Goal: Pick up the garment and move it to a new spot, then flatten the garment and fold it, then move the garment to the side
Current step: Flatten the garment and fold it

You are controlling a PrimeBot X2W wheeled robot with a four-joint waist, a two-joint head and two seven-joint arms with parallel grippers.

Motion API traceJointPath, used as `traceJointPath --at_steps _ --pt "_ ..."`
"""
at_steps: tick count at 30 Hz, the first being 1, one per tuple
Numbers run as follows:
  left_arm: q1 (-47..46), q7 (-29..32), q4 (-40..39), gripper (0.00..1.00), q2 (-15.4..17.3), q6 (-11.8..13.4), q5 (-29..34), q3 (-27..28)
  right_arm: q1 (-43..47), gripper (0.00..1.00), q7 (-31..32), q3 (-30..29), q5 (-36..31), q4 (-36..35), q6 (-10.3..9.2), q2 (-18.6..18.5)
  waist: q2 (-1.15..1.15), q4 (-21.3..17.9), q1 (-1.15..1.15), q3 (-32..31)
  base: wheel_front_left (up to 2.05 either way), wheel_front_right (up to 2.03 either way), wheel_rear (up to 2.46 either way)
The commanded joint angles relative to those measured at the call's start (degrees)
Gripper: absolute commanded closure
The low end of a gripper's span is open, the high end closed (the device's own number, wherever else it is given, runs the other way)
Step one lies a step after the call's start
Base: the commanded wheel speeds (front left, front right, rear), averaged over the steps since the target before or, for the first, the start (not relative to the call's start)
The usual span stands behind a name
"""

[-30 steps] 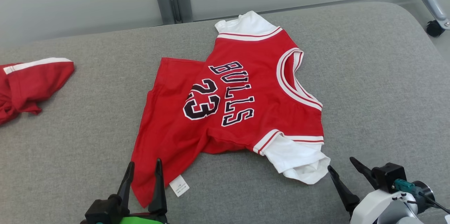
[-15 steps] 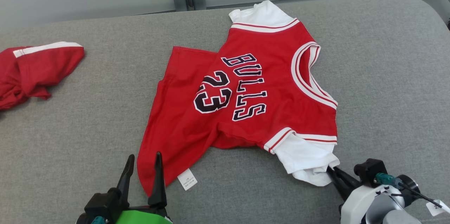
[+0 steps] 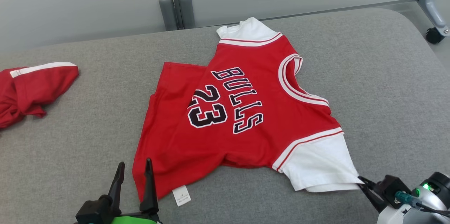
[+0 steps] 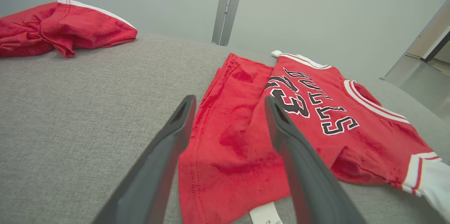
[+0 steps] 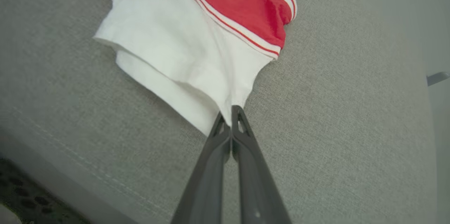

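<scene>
Right wrist view: the right gripper (image 5: pixel 230 111) is pinching the garment (image 5: pixel 175 41) by its white sleeve, jaws closed on it; the left gripper (image 3: pixel 134 162) is hovering, jaws wide.

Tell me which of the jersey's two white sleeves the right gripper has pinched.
The near sleeve, at the lower right of the jersey in the head view: the fingers of the right gripper are shut on its corner. The far sleeve lies free.

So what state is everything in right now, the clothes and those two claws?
Jersey: lying print-up, lower part wrinkled.
Right gripper: shut on the corner of the jersey's white sleeve.
Left gripper: open, at the jersey's hem corner.
Other red garment: crumpled, far left.
</scene>
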Motion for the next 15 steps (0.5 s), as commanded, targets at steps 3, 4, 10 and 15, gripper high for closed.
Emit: traceJointPath --at_steps 3,4,10,15 --pt "1.0 0.0 0.6 0.0 0.2 -0.4 -0.3 -0.3 2.0 0.0 0.4 0.6 -0.5 1.4 -0.06 0.6 0.0 -0.3 0.0 -0.5 0.0 0.0 0.0" --pt "1.2 0.0 0.8 0.0 0.2 -0.4 -0.3 -0.4 2.5 0.0 0.5 0.8 -0.5 2.1 -0.06 0.9 0.0 -0.2 0.0 -0.5 0.0 0.0 0.0" --pt "2.2 0.0 1.6 0.0 0.2 -0.6 0.3 0.6 4.9 0.0 -1.8 -1.9 1.6 2.5 -0.07 3.5 0.0 0.3 0.0 -1.5 0.0 0.0 0.0" --pt "3.4 0.0 1.8 0.0 0.2 -1.1 1.1 2.3 6.9 0.0 -7.1 -11.6 2.0 -2.3 -0.06 8.0 0.0 0.5 0.0 -3.0 0.0 0.0 0.0"
